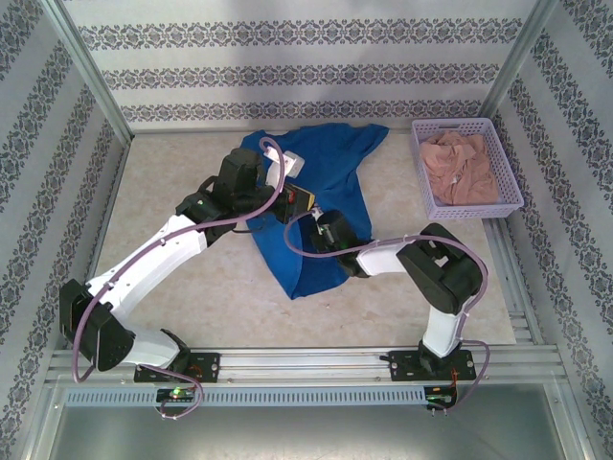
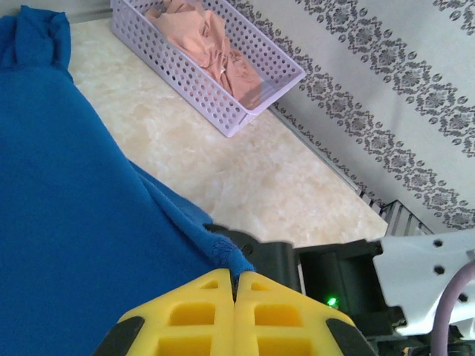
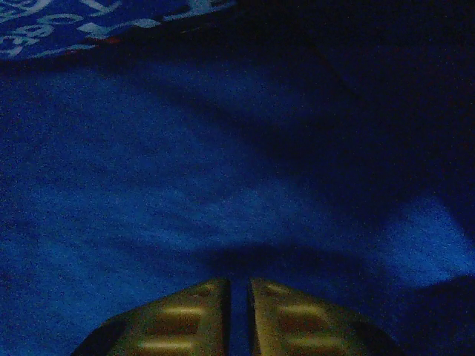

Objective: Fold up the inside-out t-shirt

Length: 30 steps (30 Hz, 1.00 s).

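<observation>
- Royal-blue short-sleeved cotton t-shirt (image 1: 330,158), spread rumpled over the middle of the beige marbled surface (image 1: 163,172), upper part close to the far edge, lower part narrowing to a point toward the near edge.
- Faint white print on the blue cloth, at the top left of the right wrist view.
- Left gripper (image 2: 235,276) over the shirt's middle in the top view (image 1: 303,199), yellow fingers pressed fully together, pinching a thin bunched edge of the blue cloth at the tips.
- Right gripper (image 3: 237,285) low on the shirt just nearer than the left one (image 1: 328,226), fingers drawn almost together, a thin strip of blue cloth showing through the slit between them, surroundings dark.
- Lilac perforated plastic basket (image 1: 505,196) at the far right corner of the surface, well apart from the shirt.
- Pinkish-beige crumpled garment (image 1: 460,168) inside that basket.
</observation>
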### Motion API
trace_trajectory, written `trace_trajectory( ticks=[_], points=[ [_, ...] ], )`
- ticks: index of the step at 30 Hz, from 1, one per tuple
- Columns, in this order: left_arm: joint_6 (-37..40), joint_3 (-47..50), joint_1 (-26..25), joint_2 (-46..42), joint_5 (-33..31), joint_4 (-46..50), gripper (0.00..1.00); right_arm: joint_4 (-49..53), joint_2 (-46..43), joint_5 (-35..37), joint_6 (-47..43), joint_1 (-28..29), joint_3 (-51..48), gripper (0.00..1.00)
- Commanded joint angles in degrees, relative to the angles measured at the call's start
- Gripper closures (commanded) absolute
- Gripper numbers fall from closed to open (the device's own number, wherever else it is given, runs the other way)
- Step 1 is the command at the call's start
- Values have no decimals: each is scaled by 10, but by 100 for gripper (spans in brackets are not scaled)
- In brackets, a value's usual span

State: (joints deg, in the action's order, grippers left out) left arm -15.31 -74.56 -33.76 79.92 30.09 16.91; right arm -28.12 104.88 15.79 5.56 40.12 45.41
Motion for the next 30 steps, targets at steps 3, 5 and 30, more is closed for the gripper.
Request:
trace_trajectory(
  ticks=[3, 5, 30],
  points=[
    [-13, -41, -8, 3, 32, -20, 100, 47, 20, 13, 7, -4, 42, 78],
    [-8, -38, -8, -7, 25, -12, 100, 70, 15, -3, 27, -23, 56, 76],
    [1, -30, -16, -71, 27, -66, 100, 124, 8, -135, -13, -80, 121, 61]
  ],
)
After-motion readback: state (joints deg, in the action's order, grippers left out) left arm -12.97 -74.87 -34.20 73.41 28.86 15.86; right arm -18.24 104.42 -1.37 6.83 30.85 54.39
